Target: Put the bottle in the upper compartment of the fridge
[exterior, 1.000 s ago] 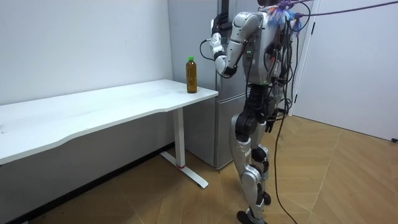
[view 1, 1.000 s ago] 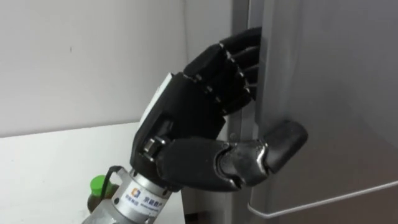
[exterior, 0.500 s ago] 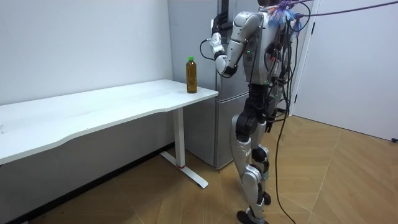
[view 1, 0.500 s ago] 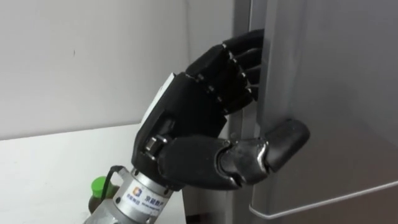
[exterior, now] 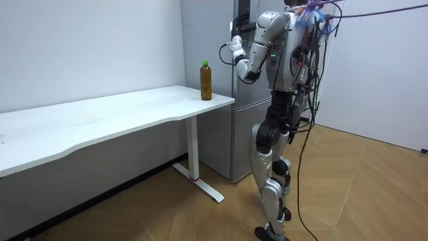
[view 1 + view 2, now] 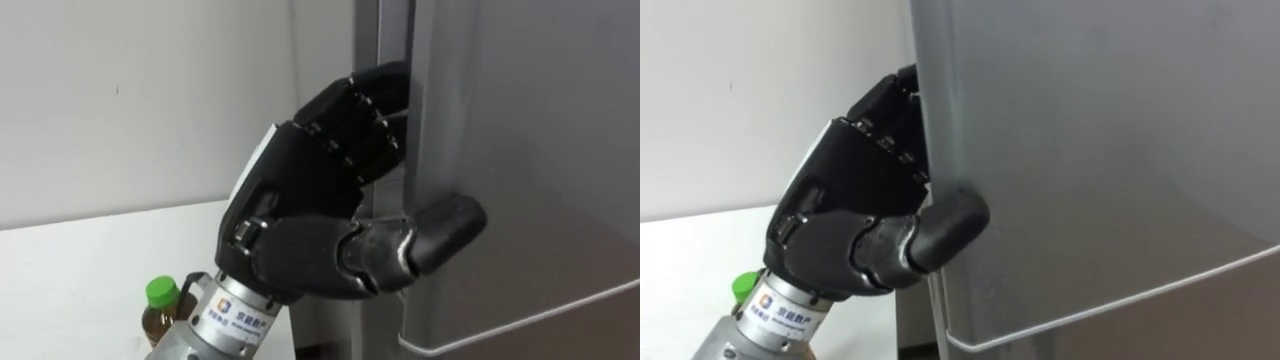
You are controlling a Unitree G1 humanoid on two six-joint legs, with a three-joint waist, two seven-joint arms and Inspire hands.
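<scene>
Left hand [image 6: 300,215] at the left edge of the upper door [image 6: 530,150]; fingers [image 6: 365,110] curled round that edge, tips tucked into the narrow gap behind it; thumb [image 6: 445,225] pressed on the door's front face, so the edge is pinched between them; nothing else held; whether the door is already cracked open, cannot tell. Bottle [image 6: 160,310] stands upright, long axis vertical, green cap on top, below and left of the door edge, down past the wrist and well apart from the fingers; not held by this hand. Judgement: door first, bottle after; the left arm is on the bottle's side of the door, but it is busy with the door. Surface [image 5: 120,114] is a long white desk running away from the door toward the room view's left; the bottle sits on the corner nearest the door, close to the rim, with nothing beside it. Fridge [image 5: 224,140] grey and tall, just beside that corner; robot stands upright, close in front of the door. Pale wall behind the surface; wood floor [image 5: 348,194] out from the door.
</scene>
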